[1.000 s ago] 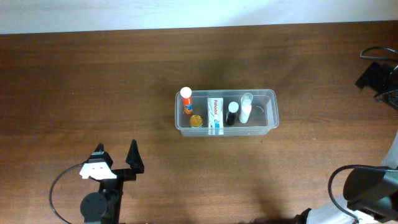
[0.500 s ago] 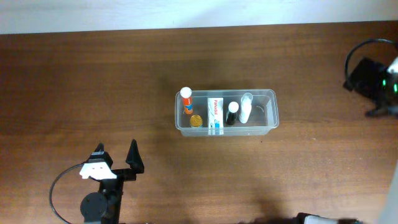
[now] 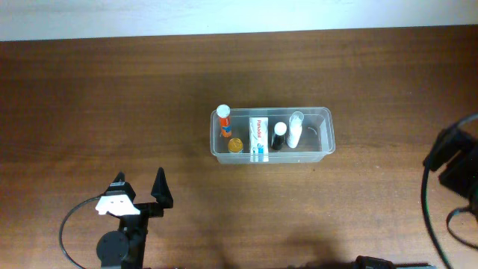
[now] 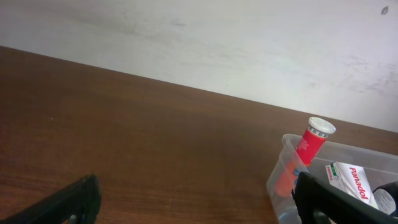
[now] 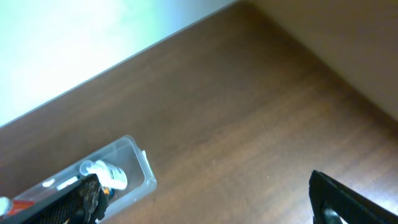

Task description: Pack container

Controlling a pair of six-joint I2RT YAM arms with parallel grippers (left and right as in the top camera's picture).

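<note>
The clear plastic container (image 3: 323, 128) sits at mid table and holds an orange tube with a white cap (image 3: 224, 119), a small amber jar (image 3: 236, 145), a white Panadol box (image 3: 258, 137), a black bottle with a white cap (image 3: 278, 137) and a white bottle (image 3: 295, 130). My left gripper (image 3: 138, 188) is open and empty at the front left, well away from the container; its view shows the container's left end (image 4: 280, 177) and the orange tube (image 4: 309, 144). My right arm (image 3: 455, 161) is at the right edge, its jaws open and empty; its view shows the container's end (image 5: 138, 163).
A black cable (image 3: 69, 232) loops beside the left arm's base. A pale wall strip (image 3: 224, 15) runs along the table's far edge. The table's right edge (image 5: 323, 56) shows in the right wrist view.
The right arm has swung from the far right corner down towards the front along the right edge. The left arm and the container's contents have not moved.
</note>
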